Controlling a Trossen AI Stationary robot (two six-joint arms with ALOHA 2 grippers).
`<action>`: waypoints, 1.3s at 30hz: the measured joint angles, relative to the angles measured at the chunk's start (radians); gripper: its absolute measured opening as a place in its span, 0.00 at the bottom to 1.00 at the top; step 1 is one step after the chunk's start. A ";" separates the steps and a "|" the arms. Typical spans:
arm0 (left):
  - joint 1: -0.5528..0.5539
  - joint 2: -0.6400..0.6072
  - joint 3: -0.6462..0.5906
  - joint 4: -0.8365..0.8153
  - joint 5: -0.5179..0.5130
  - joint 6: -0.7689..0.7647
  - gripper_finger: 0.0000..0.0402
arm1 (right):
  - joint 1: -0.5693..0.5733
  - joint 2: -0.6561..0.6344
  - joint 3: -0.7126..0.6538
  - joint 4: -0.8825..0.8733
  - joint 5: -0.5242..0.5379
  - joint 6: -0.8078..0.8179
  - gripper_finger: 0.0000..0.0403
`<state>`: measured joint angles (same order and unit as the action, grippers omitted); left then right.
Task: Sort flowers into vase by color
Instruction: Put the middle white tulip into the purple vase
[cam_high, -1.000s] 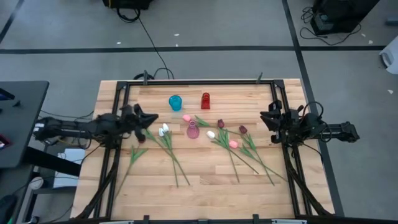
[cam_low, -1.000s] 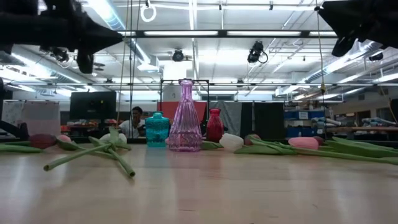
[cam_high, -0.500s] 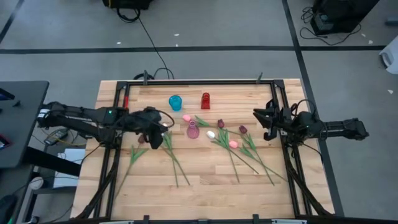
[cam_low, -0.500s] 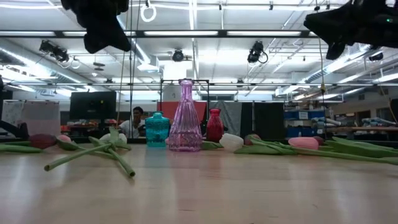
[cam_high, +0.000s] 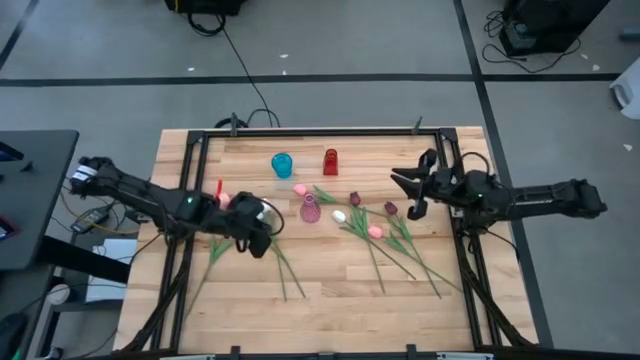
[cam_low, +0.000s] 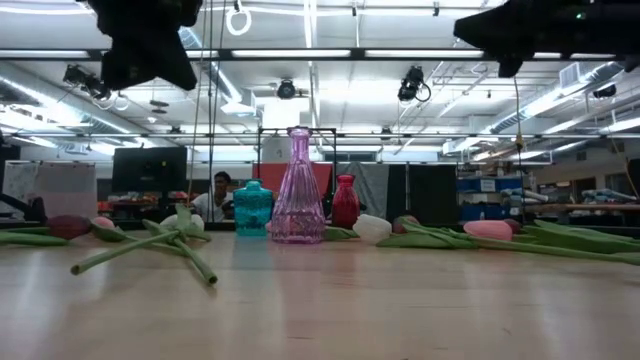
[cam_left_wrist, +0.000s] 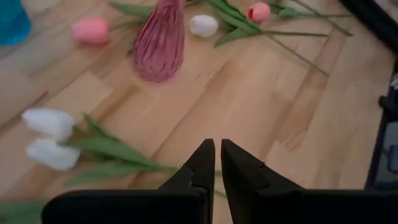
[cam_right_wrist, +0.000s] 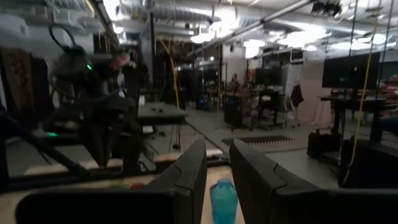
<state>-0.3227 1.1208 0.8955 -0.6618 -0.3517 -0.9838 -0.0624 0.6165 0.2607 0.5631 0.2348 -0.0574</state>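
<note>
Hovering grippers, flowers untouched

Table (cam_high: 330, 285) carries the flowers (cam_high: 385, 235) loose around the pink vase (cam_high: 310, 210). Left gripper (cam_left_wrist: 217, 148) hangs above two white tulips (cam_left_wrist: 50, 138), fingers nearly together, holding nothing. Right gripper (cam_right_wrist: 217, 163) sits raised above the maroon tulips (cam_high: 390, 208), fingers slightly parted, empty.

floor (cam_high: 350, 40): grey, dark tape lines | ceiling: strip lights (cam_low: 420, 53) | monitors (cam_low: 148, 168) behind
</note>
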 joint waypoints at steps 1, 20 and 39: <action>-0.015 0.002 0.000 -0.017 -0.007 -0.036 0.09 | 0.000 0.025 0.003 0.013 0.000 -0.005 0.22; -0.006 0.298 0.000 -0.066 0.012 -0.346 0.09 | -0.030 0.143 0.003 0.184 0.078 -0.189 0.38; 0.038 0.423 0.000 0.049 0.129 -0.469 0.24 | -0.079 0.145 0.003 0.120 0.077 -0.182 0.42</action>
<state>-0.2846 1.5436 0.8955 -0.6128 -0.2226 -1.4525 -0.1410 0.7620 0.2642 0.6829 0.3115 -0.2393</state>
